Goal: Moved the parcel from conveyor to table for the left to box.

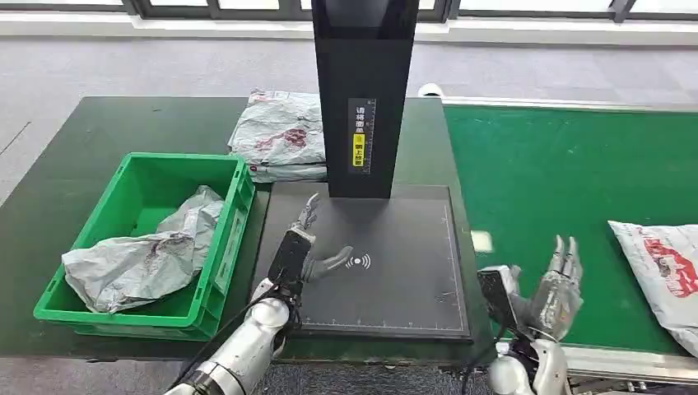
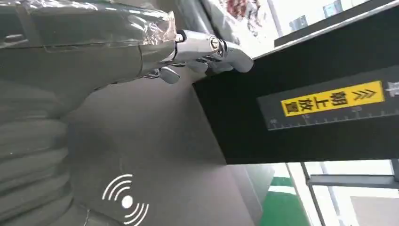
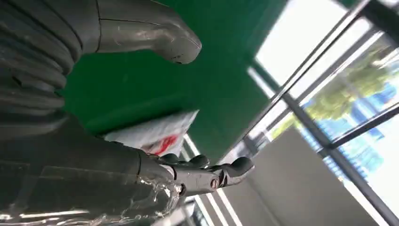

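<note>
Both hands empty, fingers spread: right hand [image 1: 558,290] over conveyor [image 1: 535,173], parcel [image 1: 663,267] still on belt nearby, left hand [image 1: 303,247] above scan pad [image 1: 411,263] — slick bag prob. slips if pinched.

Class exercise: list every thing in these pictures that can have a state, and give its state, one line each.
left hand: open, over the black scanner pad.
right hand: open, holding nothing, above the green conveyor.
white parcel: lying flat on the conveyor.
green crate: holds one crumpled grey bag.
grey parcels: stacked on the table.
</note>
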Controlling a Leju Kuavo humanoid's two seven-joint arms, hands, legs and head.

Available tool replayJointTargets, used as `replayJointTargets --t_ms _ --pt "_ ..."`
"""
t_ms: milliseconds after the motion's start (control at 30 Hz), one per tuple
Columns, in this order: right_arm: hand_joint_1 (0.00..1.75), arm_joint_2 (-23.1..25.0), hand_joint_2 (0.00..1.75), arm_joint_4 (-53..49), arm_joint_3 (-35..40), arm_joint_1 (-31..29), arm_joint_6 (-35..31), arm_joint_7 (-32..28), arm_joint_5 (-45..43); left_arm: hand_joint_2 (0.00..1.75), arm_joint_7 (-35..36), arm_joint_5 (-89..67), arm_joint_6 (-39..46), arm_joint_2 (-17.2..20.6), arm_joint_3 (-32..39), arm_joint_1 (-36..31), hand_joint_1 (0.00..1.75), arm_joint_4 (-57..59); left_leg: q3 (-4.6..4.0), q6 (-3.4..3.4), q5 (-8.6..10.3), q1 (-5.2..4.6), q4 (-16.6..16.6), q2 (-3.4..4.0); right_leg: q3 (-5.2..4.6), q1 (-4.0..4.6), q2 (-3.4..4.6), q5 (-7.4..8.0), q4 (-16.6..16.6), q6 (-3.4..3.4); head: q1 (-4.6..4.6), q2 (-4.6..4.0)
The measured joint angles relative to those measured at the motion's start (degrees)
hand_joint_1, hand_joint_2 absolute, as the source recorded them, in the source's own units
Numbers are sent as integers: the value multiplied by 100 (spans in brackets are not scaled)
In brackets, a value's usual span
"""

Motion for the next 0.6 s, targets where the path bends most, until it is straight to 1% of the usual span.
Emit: replayJointTargets --t_ms 67,100,167,233,367,467,600 --pt "0 -164 175 457 -673 -101 -2 195 743 175 -66 68 -7 0 0 0 0 66 -1 3 -2 -2 1 -1 1 -1 -2 1 -1 3 0 0" --pt "0 -242 175 652 -958 -138 0 242 979 175 -88 77 -7 0 0 0 0 94 -2 4 -2 -3 1 -3 2 -2 -5 1 -1 3 0 0" --pt "0 -350 175 927 -1413 -182 -2 262 1158 175 -96 85 -9 2 0 0 0 136 -6 4 -2 -2 1 -6 2 -1 -10 1 0 3 2 0" --pt "0 -446 175 1180 -1728 -262 -2 510 1431 175 -118 88 -5 2 0 -3 0 173 -5 4 -3 -2 1 0 -2 -1 -5 1 0 3 0 0" --pt "0 -752 175 1930 -2123 -513 0 1299 2329 175 -134 88 35 -9 2 -48 0 236 -6 6 -2 -2 1 4 -7 -1 0 1 0 3 0 0" --pt "0 -1034 175 2505 -2368 -700 0 1639 2602 175 -129 83 59 -9 0 -79 0 271 -6 7 -1 -2 1 1 -3 0 -7 1 0 3 0 0" --pt "0 -1250 175 3047 -2558 -783 -2 2059 2923 175 -75 64 120 -33 0 -115 0 326 -7 7 -1 -3 1 1 -4 -1 -5 1 0 4 0 0"
